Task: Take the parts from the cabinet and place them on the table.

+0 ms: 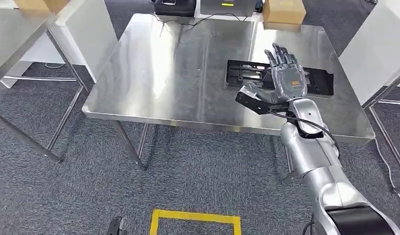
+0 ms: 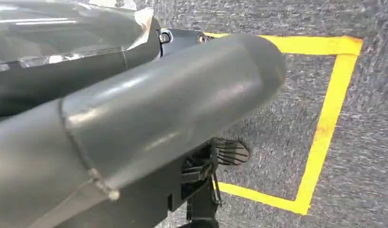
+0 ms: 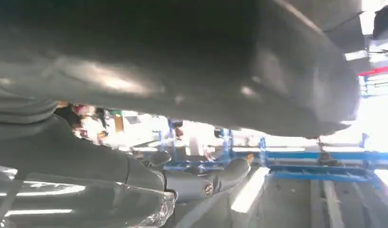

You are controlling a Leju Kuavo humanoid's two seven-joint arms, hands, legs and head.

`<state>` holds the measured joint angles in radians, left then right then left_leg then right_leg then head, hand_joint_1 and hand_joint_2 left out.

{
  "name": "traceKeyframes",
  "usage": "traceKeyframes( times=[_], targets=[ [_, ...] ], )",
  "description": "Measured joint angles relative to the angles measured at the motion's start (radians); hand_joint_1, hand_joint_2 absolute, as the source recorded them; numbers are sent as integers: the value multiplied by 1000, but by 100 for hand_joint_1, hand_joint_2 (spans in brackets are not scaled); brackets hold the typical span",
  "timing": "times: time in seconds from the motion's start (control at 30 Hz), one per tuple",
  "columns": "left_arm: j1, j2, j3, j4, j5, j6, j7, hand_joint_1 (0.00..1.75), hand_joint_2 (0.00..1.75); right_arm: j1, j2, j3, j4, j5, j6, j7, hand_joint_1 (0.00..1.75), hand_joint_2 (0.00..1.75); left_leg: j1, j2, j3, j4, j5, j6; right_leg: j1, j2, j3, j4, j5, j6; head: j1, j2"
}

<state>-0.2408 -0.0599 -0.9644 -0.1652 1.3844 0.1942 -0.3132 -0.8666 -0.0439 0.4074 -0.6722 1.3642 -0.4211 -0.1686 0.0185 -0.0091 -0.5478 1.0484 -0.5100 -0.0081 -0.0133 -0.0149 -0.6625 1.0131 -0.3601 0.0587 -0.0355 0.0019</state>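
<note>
A flat black part (image 1: 244, 73) lies on the right half of the steel table (image 1: 178, 68). My right hand (image 1: 286, 73) hovers over the middle of this part with its fingers spread and nothing in them. In the right wrist view the thick thumb (image 3: 182, 61) looms large and the darker fingers (image 3: 220, 175) reach out with nothing between them. My left hand (image 2: 149, 118) hangs low over the carpet; in the left wrist view its grey thumb covers the fingers, so their state is hidden.
A cardboard box (image 1: 284, 12) and a black device (image 1: 174, 7) with cables sit at the table's far edge. White units stand at the left (image 1: 85, 29) and right (image 1: 379, 49). A yellow tape square (image 1: 195, 218) marks the carpet in front of me.
</note>
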Motion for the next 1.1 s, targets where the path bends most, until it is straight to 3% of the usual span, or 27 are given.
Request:
traceKeyframes(
  times=[0.03,0.07,0.1,0.13,0.2,0.23,0.27,0.33,0.37,0.4,0.43,0.47,0.53,0.57,0.6,0.63,0.7,0.73,0.77,0.8,0.83,0.87,0.9,0.93,1.03,1.07,1.1],
  targets=[
    [0,0,0,0,0,0,0,0,0,3,-1,0,-1,-1,0,0,0,0,-4,0,-5,-2,8,12,-4,-1,-1,-4,9,8,2,0],
    [0,-1,0,0,1,0,-1,0,0,10,-7,1,-9,-7,0,1,0,0,2,3,-11,-12,21,31,-8,-1,-8,-7,10,12,-2,0],
    [-1,1,1,0,2,2,-3,0,0,27,-10,1,-29,-13,0,1,0,0,1,5,-21,-13,33,45,-8,2,-25,17,-26,8,2,0],
    [-1,2,2,0,3,2,-4,0,0,53,-18,2,-61,-21,0,2,0,0,1,5,-34,-14,45,58,-9,3,-45,76,-82,0,7,0],
    [4,1,5,0,4,3,-8,0,0,134,-38,1,-149,-32,-4,13,0,0,-1,2,-59,-14,65,62,-8,8,-84,232,-170,-3,9,0],
    [8,2,6,0,6,3,-10,0,0,194,-49,-3,-211,-33,-11,22,0,0,-2,0,-73,-13,74,63,-8,10,-93,296,-190,2,11,0],
    [12,2,7,0,8,4,-12,0,0,253,-59,-6,-270,-33,-17,29,0,0,-2,-1,-83,-13,82,63,-8,11,-85,317,-187,9,12,0],
    [22,5,13,0,10,6,-18,0,0,399,-71,-18,-413,-33,-38,38,0,0,-5,-2,-106,-13,100,60,-5,11,-1,231,-143,22,15,0],
    [25,6,19,0,11,6,-21,0,0,457,-75,-24,-471,-32,-51,44,0,0,-6,-3,-113,-13,106,57,-2,11,54,159,-130,20,15,0],
    [27,6,23,0,11,6,-23,0,0,535,-74,-34,-547,-28,-70,50,0,0,-4,-3,-118,-12,113,53,5,10,135,45,-142,3,16,0],
    [29,6,24,0,11,9,-27,0,0,595,-72,-40,-610,-29,-80,57,0,0,-9,-2,-125,-13,119,45,12,7,182,-24,-169,-11,15,0],
    [32,6,24,0,11,10,-27,0,0,654,-70,-48,-658,-38,-90,63,0,0,-7,1,-121,-20,127,38,14,9,177,-19,-165,-10,9,0],
    [36,7,24,0,11,12,-29,0,0,761,-55,-73,-726,-93,-86,68,0,0,-3,4,-116,-31,143,24,20,10,173,-26,-153,-20,15,0],
    [38,10,24,2,11,14,-29,0,0,803,-39,-93,-740,-131,-86,65,0,0,-9,3,-119,-35,149,16,7,9,157,-44,-136,-31,17,0],
    [38,14,24,2,11,15,-30,0,0,830,-22,-113,-740,-167,-87,56,0,0,-6,4,-132,-21,115,12,1,6,162,-46,-123,-36,17,0],
    [38,14,24,2,9,15,-29,0,0,851,-2,-138,-737,-210,-87,45,0,0,-5,5,-142,18,57,10,-1,6,151,-47,-114,-50,12,0],
    [36,18,24,2,2,16,-23,0,0,868,40,-203,-695,-274,-91,14,0,0,-2,5,-169,152,-53,0,1,7,128,-46,-97,-58,2,0],
    [34,21,24,2,-3,16,-18,0,0,863,58,-241,-643,-291,-96,-1,0,0,-2,5,-181,217,-77,-4,1,7,115,-45,-87,-57,0,0],
    [31,21,23,2,-7,15,-14,0,0,857,69,-273,-602,-304,-98,-12,0,0,-1,5,-179,250,-68,-7,1,6,102,-42,-78,-55,-1,0],
    [28,22,23,2,-13,15,-8,0,0,846,79,-321,-534,-319,-109,-35,0,0,1,6,-159,247,-33,-9,0,6,88,-38,-69,-51,-1,0],
    [25,23,23,2,-15,15,-6,0,0,830,86,-359,-477,-333,-117,-51,0,0,4,6,-121,208,9,-10,-2,6,74,-34,-62,-46,-2,0],
    [21,23,23,2,-21,14,-2,0,0,811,91,-403,-410,-353,-131,-70,0,0,5,6,-64,135,37,-10,-4,6,62,-27,-57,-39,-1,0],
    [16,23,22,2,-25,12,2,0,0,790,92,-445,-343,-372,-142,-81,0,0,7,5,-4,51,32,-10,-5,7,53,-18,-53,-33,-3,0],
    [10,22,21,1,-32,12,7,0,0,768,91,-493,-268,-397,-153,-93,0,0,3,1,38,-11,-6,-10,2,6,43,-12,-49,-27,-5,0],
    [4,23,19,1,-40,16,16,0,0,713,87,-614,-47,-474,-169,-104,0,0,-10,-4,32,-27,-5,11,1,4,40,-12,-28,1,-1,0],
    [2,21,18,1,-42,18,18,0,0,709,84,-650,9,-497,-169,-104,0,0,-9,-1,27,-33,5,26,1,5,37,-14,-22,7,-2,0],
    [-2,22,17,1,-44,18,19,0,0,709,83,-688,66,-518,-172,-104,0,0,-3,2,22,-38,16,43,-6,6,29,-1,-42,7,-2,0]
  ],
)
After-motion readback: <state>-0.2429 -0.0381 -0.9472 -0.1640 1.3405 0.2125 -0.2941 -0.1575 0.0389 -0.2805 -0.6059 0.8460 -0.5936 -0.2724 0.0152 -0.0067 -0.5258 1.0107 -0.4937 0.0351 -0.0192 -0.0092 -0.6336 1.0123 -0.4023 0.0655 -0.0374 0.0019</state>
